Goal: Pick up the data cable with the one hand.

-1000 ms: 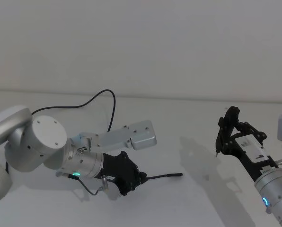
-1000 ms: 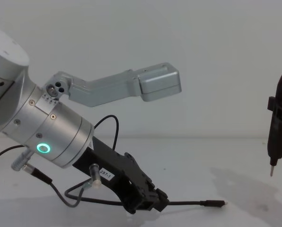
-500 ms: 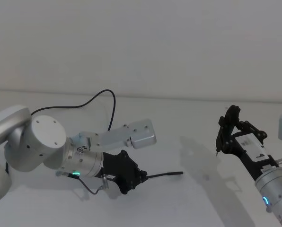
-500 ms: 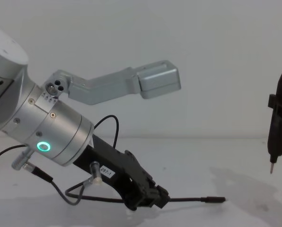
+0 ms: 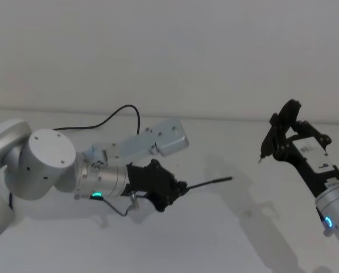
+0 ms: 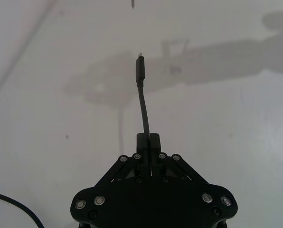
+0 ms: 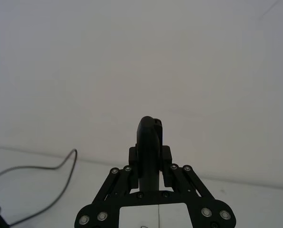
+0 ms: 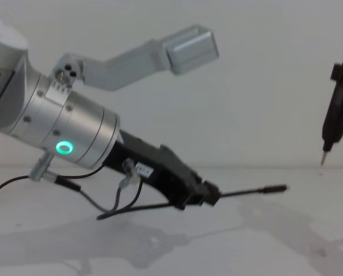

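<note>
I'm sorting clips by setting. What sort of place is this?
Probably a robot test bench or lab: a white table against a plain white wall, with the left gripper shut on a data cable and the right gripper holding a pen-like tool.

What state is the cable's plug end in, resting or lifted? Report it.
Lifted: the left gripper is shut on the data cable, whose end hangs clear above the table.

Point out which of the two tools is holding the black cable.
The left tool, shut on the cable near its free end. The right tool grips a dark pointed pen instead.
</note>
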You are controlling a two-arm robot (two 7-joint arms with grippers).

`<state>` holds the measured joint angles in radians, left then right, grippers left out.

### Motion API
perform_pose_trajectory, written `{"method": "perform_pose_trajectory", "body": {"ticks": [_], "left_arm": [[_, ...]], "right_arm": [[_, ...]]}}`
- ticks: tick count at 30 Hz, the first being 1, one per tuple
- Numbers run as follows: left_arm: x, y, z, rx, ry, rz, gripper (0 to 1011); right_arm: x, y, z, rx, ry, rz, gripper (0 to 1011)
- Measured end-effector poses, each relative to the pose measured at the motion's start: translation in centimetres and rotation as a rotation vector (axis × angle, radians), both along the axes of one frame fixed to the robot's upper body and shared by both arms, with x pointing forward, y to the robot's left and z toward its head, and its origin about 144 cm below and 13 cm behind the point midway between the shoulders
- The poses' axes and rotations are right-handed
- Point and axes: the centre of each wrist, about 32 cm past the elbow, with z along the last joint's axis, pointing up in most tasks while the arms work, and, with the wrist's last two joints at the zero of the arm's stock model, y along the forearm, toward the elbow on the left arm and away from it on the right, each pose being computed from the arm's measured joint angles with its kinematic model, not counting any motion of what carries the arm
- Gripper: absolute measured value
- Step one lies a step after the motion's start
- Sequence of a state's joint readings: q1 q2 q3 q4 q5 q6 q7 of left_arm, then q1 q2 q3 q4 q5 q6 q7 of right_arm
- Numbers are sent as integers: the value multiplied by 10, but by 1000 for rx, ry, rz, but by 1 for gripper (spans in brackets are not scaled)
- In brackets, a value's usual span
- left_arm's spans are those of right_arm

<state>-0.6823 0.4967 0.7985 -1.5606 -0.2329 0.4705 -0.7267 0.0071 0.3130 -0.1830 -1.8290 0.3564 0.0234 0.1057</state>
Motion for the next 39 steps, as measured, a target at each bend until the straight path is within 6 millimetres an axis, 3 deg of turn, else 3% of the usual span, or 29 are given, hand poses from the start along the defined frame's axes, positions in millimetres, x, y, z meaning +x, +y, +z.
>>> {"method": "perform_pose_trajectory", "body": {"ticks": [14, 39], "left_arm": [[0, -7, 15, -95, -38, 8, 31], [0, -10, 22, -137, -55, 12, 31]], "right_arm": [[4, 0, 22, 92, -12, 60, 268], [8, -2, 36, 90, 8, 102, 268]]}}
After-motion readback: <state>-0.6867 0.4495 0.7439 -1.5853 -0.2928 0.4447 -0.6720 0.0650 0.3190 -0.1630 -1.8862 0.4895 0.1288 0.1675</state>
